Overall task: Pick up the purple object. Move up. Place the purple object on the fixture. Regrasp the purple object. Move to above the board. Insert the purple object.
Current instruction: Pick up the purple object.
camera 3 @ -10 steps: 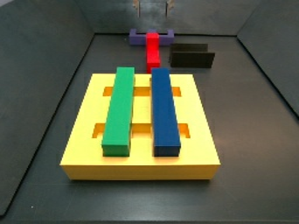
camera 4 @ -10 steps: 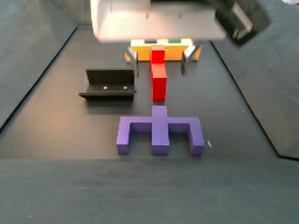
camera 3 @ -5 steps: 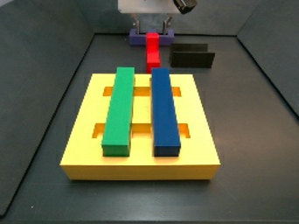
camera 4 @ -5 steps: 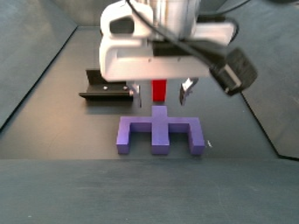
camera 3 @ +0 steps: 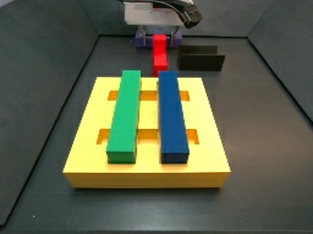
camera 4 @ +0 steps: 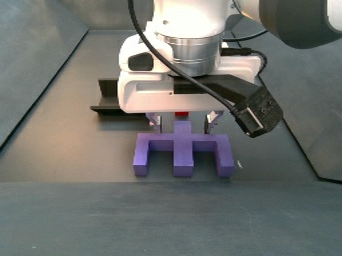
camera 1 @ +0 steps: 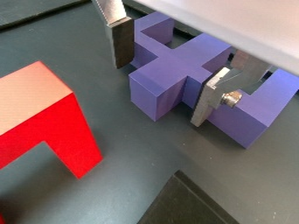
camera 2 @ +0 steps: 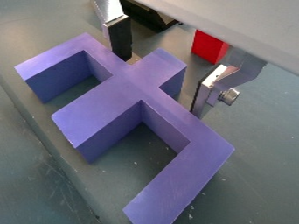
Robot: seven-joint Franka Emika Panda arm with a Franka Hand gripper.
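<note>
The purple object [camera 4: 183, 156] lies flat on the dark floor, its two legs and central stem plain in a wrist view [camera 2: 117, 118]. My gripper [camera 4: 183, 124] is low over it and open. In both wrist views the silver fingers [camera 1: 118, 39] stand on either side of the stem [camera 1: 173, 74], with a gap showing at each side. The black fixture [camera 4: 118, 98] stands beside the object, also seen in a side view [camera 3: 202, 59]. The yellow board [camera 3: 146, 163] lies in the foreground of that side view, far from my gripper [camera 3: 159, 33].
An upright red block [camera 3: 160, 53] stands between the purple object and the board; it shows close by in both wrist views [camera 1: 47, 122]. A green bar [camera 3: 124, 114] and a long blue bar [camera 3: 174, 114] sit in the board's slots. Dark walls enclose the floor.
The gripper has come down from high above the floor to the purple object, and its open fingers now straddle the stem. The object itself has not moved.
</note>
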